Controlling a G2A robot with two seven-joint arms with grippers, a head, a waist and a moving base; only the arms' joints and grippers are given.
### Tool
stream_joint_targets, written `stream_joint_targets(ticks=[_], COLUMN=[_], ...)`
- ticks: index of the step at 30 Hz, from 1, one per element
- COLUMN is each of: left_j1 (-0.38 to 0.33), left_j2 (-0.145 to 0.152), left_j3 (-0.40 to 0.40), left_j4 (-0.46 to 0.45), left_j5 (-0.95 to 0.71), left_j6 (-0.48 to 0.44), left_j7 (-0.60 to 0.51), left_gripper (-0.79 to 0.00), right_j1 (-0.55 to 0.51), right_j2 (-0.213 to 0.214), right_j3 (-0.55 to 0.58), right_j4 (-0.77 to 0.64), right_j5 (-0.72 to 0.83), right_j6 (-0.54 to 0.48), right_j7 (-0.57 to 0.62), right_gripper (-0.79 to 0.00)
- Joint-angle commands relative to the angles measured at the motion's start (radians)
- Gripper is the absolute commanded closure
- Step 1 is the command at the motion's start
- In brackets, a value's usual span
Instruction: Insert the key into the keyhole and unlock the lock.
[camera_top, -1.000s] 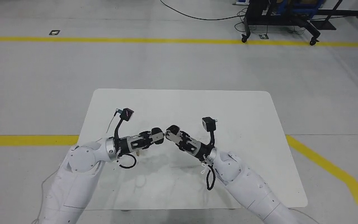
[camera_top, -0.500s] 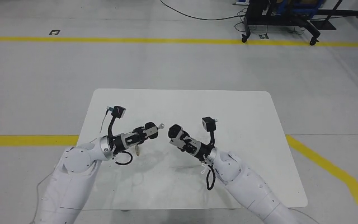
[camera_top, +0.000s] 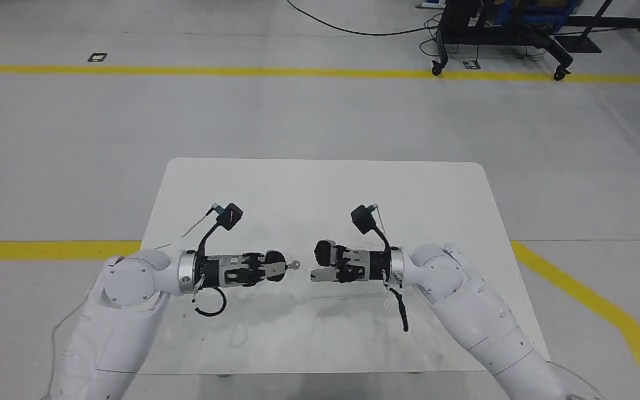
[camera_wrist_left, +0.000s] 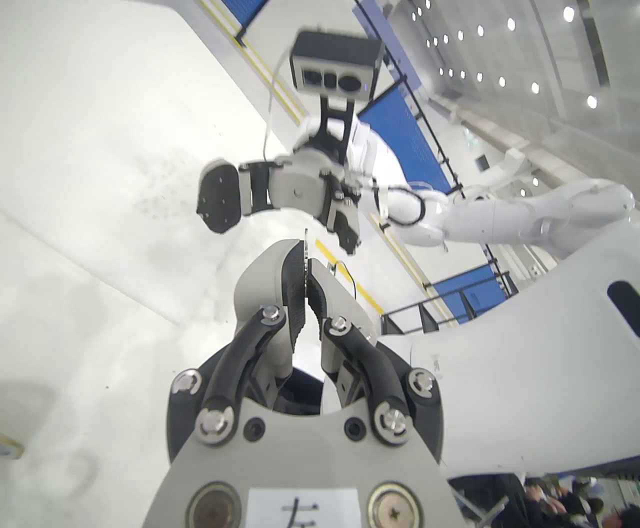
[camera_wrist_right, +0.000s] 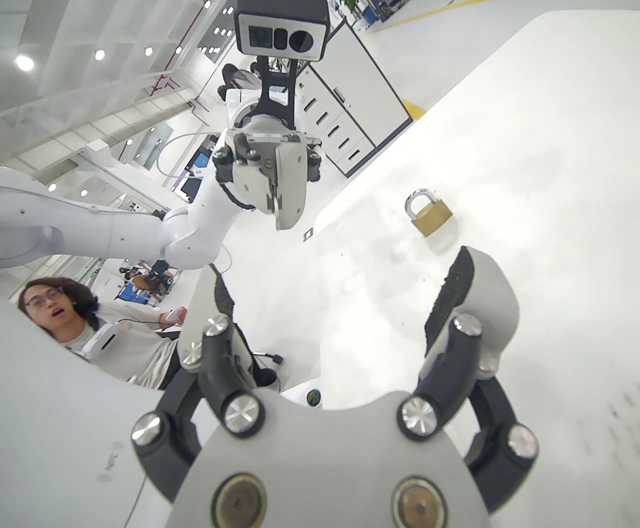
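Note:
My left gripper (camera_top: 280, 267) is shut on a small metal key (camera_top: 292, 266), whose round head points toward the right gripper (camera_top: 320, 262). In the left wrist view the key's head, seen edge-on, sticks out between the closed pads of the left gripper (camera_wrist_left: 306, 252). The right gripper (camera_wrist_left: 280, 222) faces it a short way off, open. A brass padlock (camera_wrist_right: 431, 213) with its shackle closed lies flat on the white table (camera_wrist_right: 550, 150), off to one side of the open, empty right gripper (camera_wrist_right: 342, 270). Farther off, the left gripper (camera_wrist_right: 276, 202) holds the key (camera_wrist_right: 274, 200).
Both arms hover low over the middle front of the white table (camera_top: 420, 190). The table's edge (camera_wrist_right: 380, 150) runs behind the padlock. Bare tabletop lies toward the back and on both sides.
The two grippers, tip to tip a second ago, have drawn apart and shifted toward the table's front. They now face each other with a small gap. The left still holds the key.

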Motion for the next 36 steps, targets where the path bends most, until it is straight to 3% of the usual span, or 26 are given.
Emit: stream_joint_targets(ticks=[1,2,4,8,20,24,25,26,34,36], left_j1=[-0.005,-0.009,-0.017,-0.03,-0.05,-0.05,-0.05,-0.051,-0.056,-0.057], left_j2=[0.002,0.003,0.004,0.009,0.022,0.026,0.027,0.028,0.034,0.036], left_j3=[0.022,0.029,0.043,0.061,0.1,0.103,0.105,0.107,0.118,0.12], left_j4=[0.004,0.009,0.014,0.024,0.035,0.036,0.036,0.037,0.037,0.039], left_j5=[0.012,0.011,0.012,0.011,0.024,0.026,0.028,0.03,0.042,0.037], left_j6=[-0.005,-0.009,-0.013,-0.017,-0.03,-0.034,-0.034,-0.033,-0.036,-0.036], left_j7=[0.01,0.014,0.017,0.021,0.035,0.041,0.043,0.045,0.064,0.059], left_gripper=[0.0,0.0,0.0,0.0,0.0,0.0,0.0,0.0,0.0,-0.785], right_j1=[-0.013,-0.015,-0.016,-0.01,0.019,0.018,0.016,0.016,0.014,0.012], right_j2=[0.007,0.009,0.011,0.007,0.001,0.003,0.003,0.004,0.009,0.011], right_j3=[0.015,0.016,0.01,-0.015,-0.061,-0.063,-0.063,-0.063,-0.064,-0.061], right_j4=[-0.018,-0.024,-0.029,-0.024,-0.001,-0.002,-0.003,-0.004,-0.006,-0.008], right_j5=[0.047,0.058,0.066,0.084,0.08,0.082,0.084,0.086,0.098,0.1], right_j6=[0.018,0.027,0.04,0.04,0.038,0.034,0.033,0.032,0.032,0.03], right_j7=[0.038,0.053,0.066,0.058,0.033,0.029,0.031,0.033,0.04,0.039], right_gripper=[-0.413,-0.409,-0.483,-0.486,-0.363,-0.219,-0.142,0.0,0.0,0.0])
